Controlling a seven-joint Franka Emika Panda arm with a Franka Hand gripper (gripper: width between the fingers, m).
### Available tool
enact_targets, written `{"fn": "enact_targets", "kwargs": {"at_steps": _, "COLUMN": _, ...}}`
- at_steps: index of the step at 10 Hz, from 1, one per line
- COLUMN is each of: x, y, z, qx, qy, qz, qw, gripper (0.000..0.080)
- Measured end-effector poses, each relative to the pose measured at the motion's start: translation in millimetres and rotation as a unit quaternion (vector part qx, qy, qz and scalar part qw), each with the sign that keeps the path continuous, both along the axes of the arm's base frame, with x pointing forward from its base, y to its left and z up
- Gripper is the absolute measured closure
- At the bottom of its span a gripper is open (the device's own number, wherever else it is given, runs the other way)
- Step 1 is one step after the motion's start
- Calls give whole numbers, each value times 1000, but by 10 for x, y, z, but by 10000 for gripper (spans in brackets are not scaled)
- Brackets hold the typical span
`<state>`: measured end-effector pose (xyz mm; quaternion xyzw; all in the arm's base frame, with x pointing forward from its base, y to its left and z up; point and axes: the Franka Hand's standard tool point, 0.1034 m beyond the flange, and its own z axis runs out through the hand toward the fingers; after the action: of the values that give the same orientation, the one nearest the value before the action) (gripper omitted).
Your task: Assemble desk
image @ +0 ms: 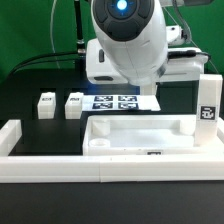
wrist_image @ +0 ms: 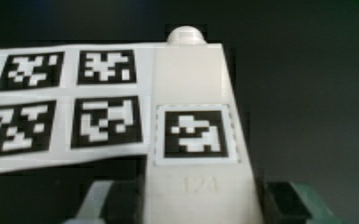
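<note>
Wrist view: the pincer [wrist_image: 194, 197] pinches a white plastic square block leg [wrist_image: 195, 100], one finger on each side of its near end. The leg has one black-and-white tag on its face and a rounded peg at the far end. The thin flat white marker board [wrist_image: 60, 100] w/ four tags shows just beside and partly under the leg; can't tell if they touch.

Ext. view: the white robot arm [image: 125, 40] hangs over the middle of the black tabletop [image: 30, 80] and hides the pincer. From the marker board:
- A second block leg [image: 45, 103] and a third block leg [image: 74, 103] sit at 9 o'clock, side by side, slightly apart.
- The wide flat rimmed white plastic panel [image: 140, 135] lies near, at 5 o'clock.
- A fourth block leg [image: 207, 105] stands upright at 3 o'clock, by the panel's near right corner.

The long low white border wall [image: 100, 168] runs at 6 o'clock of the panel.
</note>
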<state>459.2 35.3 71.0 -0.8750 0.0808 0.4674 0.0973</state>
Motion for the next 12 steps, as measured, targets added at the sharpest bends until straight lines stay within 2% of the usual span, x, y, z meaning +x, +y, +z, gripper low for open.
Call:
{"fn": "enact_targets", "kwargs": {"at_steps": 1, "x": 52, "y": -8, "z": -11, "qx": -6, "qy": -29, "qz": -3, "qw": 1000, "gripper": 512}}
{"fn": "enact_targets", "kwargs": {"at_steps": 2, "x": 147, "y": -51, "z": 34, "qx": -8, "qy": -74, "qz": -7, "qw": 997, "gripper": 512}}
{"fn": "enact_targets", "kwargs": {"at_steps": 4, "x": 322, "y": -112, "z": 289, "qx": -2, "qy": -141, "qz": 14, "qw": 990, "gripper": 512}}
{"fn": "enact_targets", "kwargs": {"at_steps": 5, "x": 429, "y": -137, "z": 414, "qx": -10, "qy": -186, "qz": 19, "qw": 982, "gripper": 512}}
{"fn": "enact_targets", "kwargs": {"at_steps": 6, "x": 485, "y": -134, "z": 483, "qx": -16, "qy": -210, "qz": 14, "qw": 978, "gripper": 512}}
{"fn": "enact_targets", "kwargs": {"at_steps": 9, "x": 587, "y": -170, "z": 442, "qx": -43, "qy": -317, "qz": 2, "qw": 947, "gripper": 512}}
{"fn": "enact_targets", "kwargs": {"at_steps": 10, "x": 606, "y": -197, "z": 457, "qx": -45, "qy": -344, "qz": 9, "qw": 938, "gripper": 512}}
{"fn": "enact_targets", "kwargs": {"at_steps": 12, "x": 885, "y": -407, "z": 797, "qx": -34, "qy": -425, "qz": 67, "qw": 902, "gripper": 512}}
